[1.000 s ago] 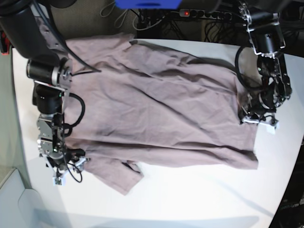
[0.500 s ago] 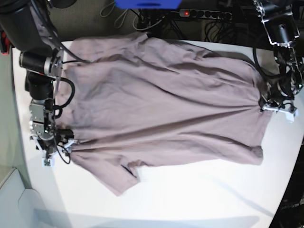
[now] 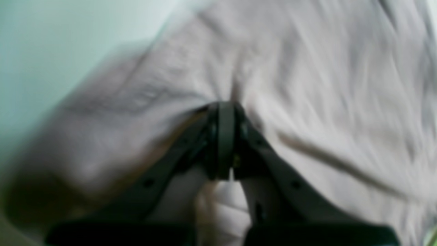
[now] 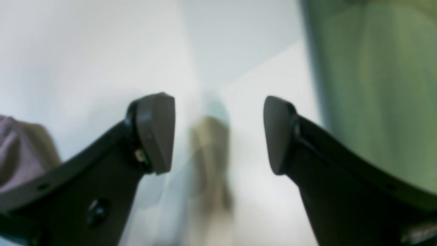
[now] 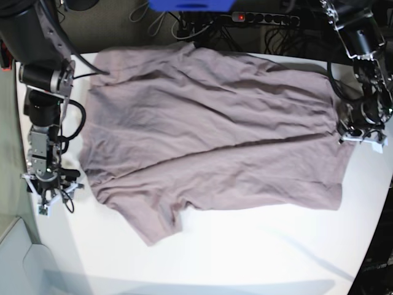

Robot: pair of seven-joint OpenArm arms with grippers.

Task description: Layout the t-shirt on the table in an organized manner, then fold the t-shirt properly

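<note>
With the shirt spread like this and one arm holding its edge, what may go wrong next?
1. The left gripper is shut on the t-shirt hem; more pulling may drag the cloth toward the table edge nearby.
2. The right gripper is open and off the cloth, so nothing holds the opposite side, and the shirt may slide.
3. One sleeve lies crumpled; folding now would trap wrinkles.

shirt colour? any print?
Dusty mauve-pink t-shirt, plain, no print visible. Base view shows it best.

Base overhead; wrist views close (both blurred).
</note>
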